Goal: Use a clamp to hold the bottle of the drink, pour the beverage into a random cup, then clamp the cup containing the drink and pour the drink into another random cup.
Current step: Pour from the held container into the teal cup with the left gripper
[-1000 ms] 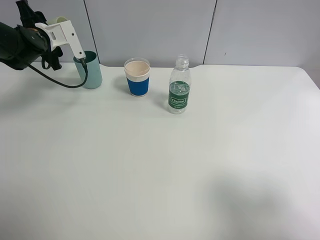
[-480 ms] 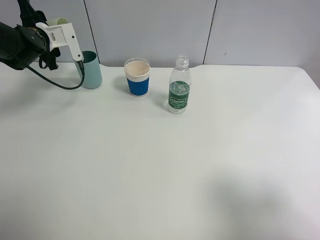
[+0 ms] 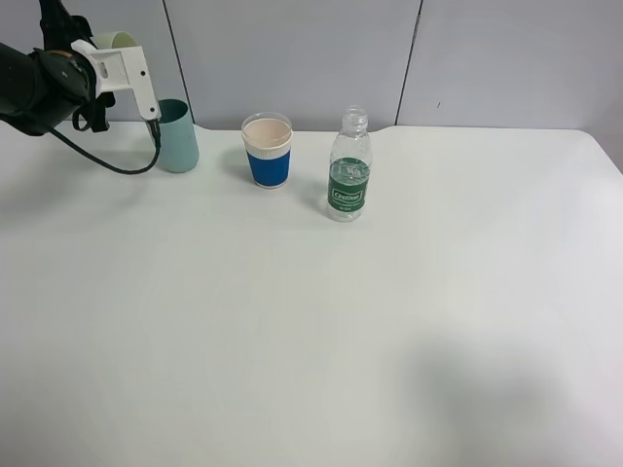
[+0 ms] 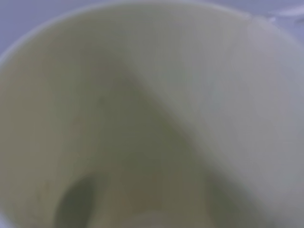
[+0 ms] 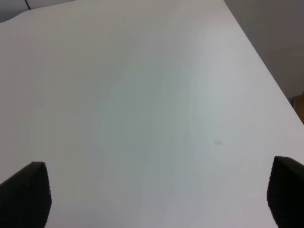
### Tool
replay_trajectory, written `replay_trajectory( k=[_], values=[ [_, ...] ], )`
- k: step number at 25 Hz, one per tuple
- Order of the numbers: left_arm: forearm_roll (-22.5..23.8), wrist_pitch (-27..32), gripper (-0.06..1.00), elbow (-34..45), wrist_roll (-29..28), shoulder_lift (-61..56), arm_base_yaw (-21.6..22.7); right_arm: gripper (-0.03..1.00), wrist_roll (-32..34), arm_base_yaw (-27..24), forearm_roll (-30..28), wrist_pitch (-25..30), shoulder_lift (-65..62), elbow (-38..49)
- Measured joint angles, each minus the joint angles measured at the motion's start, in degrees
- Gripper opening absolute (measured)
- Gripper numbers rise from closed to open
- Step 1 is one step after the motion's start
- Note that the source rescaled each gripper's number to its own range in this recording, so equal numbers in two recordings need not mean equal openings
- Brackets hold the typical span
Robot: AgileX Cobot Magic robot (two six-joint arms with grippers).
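Spread wide, the right gripper (image 5: 154, 194) is held over bare white table (image 3: 311, 341) near one of its edges, and nothing is gripped. Broad open room is left across the near table. Further back, the water bottle (image 3: 348, 167), blue-sleeved cup (image 3: 268, 151) and teal cup (image 3: 180, 136) are stood apart along the far edge. The left gripper (image 3: 154, 115) is pressed together just beside the teal cup's rim; whether anything is pinched cannot be told. Its wrist view is filled by a blurred pale cup interior (image 4: 142, 118).

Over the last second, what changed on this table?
The left gripper rose slightly, still shut. The teal cup, blue cup and bottle stayed put. The right gripper stayed open over bare table.
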Motion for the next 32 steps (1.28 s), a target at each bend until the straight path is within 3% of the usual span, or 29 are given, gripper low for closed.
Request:
replay_trajectory(
  k=[14, 27, 32],
  values=[
    [4.0, -0.2, 0.02, 0.0, 4.6, 0.0, 0.0, 0.95, 0.0, 0.0, 0.0, 0.0, 0.0, 0.0],
    [19.2, -0.4, 0.02, 0.0, 7.0, 0.0, 0.0, 0.95, 0.0, 0.0, 0.0, 0.0, 0.0, 0.0],
    [21.2, -0.4, 0.02, 0.0, 8.8, 0.0, 0.0, 0.95, 0.0, 0.0, 0.0, 0.0, 0.0, 0.0]
  ],
)
